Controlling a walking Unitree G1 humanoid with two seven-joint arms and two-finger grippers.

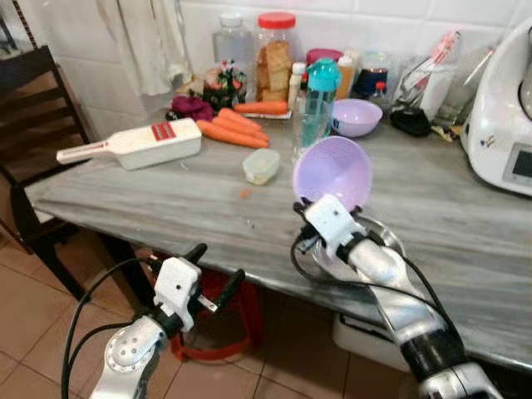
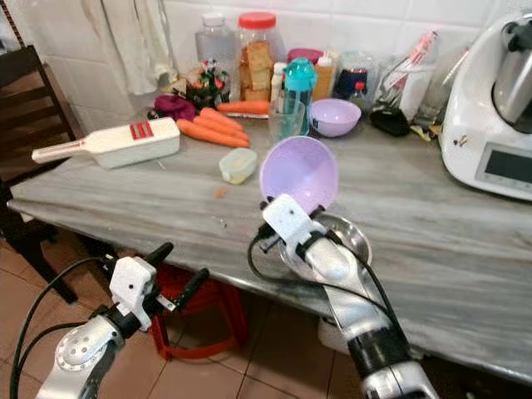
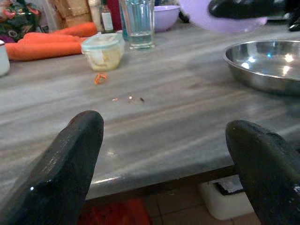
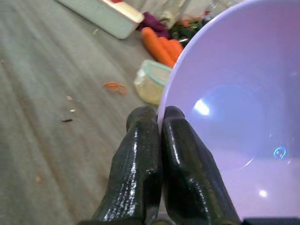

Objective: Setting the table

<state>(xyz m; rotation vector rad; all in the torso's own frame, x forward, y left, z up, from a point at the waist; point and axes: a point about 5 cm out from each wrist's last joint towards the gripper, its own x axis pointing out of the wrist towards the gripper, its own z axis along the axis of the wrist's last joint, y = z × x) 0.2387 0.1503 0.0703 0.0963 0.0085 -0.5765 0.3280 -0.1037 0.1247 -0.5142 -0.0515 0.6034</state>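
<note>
Now right end effector [image 4: 161, 123] pinched on tilted lavender bowl [image 1: 332, 171] rim above steel dish [image 3: 265, 63]; left end effector [image 3: 166, 154] wide open, empty

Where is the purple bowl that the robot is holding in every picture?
Left eye view: held purple bowl mid-frame, tilted, above the right gripper.
Right eye view: centre.
Left wrist view: upper right edge.
Right wrist view: right side, rim pinched.
Shared landmark: small lidded container.
</note>
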